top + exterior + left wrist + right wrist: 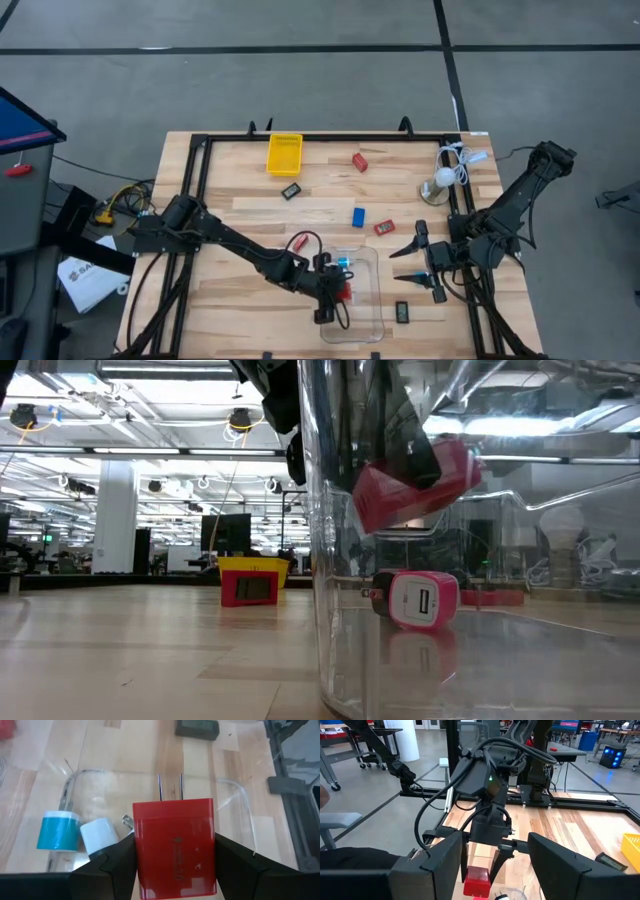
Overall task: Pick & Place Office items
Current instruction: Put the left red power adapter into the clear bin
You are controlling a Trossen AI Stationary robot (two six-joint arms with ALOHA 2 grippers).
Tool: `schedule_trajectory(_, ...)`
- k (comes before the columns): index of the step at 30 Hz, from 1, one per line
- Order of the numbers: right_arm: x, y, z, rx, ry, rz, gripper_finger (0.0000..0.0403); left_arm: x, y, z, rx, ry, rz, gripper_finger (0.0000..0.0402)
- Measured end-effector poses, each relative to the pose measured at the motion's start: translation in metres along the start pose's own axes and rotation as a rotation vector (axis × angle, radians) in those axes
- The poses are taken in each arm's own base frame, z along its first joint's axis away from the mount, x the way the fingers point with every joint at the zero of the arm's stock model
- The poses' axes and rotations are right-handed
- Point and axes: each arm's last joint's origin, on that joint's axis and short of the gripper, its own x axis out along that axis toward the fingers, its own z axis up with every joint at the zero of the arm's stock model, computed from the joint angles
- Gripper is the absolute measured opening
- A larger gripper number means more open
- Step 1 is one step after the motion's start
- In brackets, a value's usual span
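Risk lies in the release: left gripper (175,857) clamps a red charger block (174,847) above the clear bin (372,300); dropped off-centre, it could clip the bin's wall. Right gripper (408,265) waits agape, right of the bin.

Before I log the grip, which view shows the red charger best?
Left wrist view: red charger fills it, clamped between the fingers, prongs visible. Low view sees it through the clear bin; high view, a speck.

**Plastic, metal and pale wood**

Between our left fingers (235,865), matt dark plastic, sits a smooth red plastic charger (174,847) with two shiny metal prongs. Beyond them we see a glossy clear bin (372,262) on the planked, satin wood table (240,215).
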Motion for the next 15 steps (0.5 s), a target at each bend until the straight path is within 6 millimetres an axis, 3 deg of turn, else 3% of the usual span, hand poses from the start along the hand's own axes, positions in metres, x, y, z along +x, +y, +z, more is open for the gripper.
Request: schedule_trajectory(15,-0.0001,0.0003,-0.0002,0.0,0.002,0.004,0.0221,0.0,0.0,-0.0001,-0.018,0.001,0.0,0.0235)
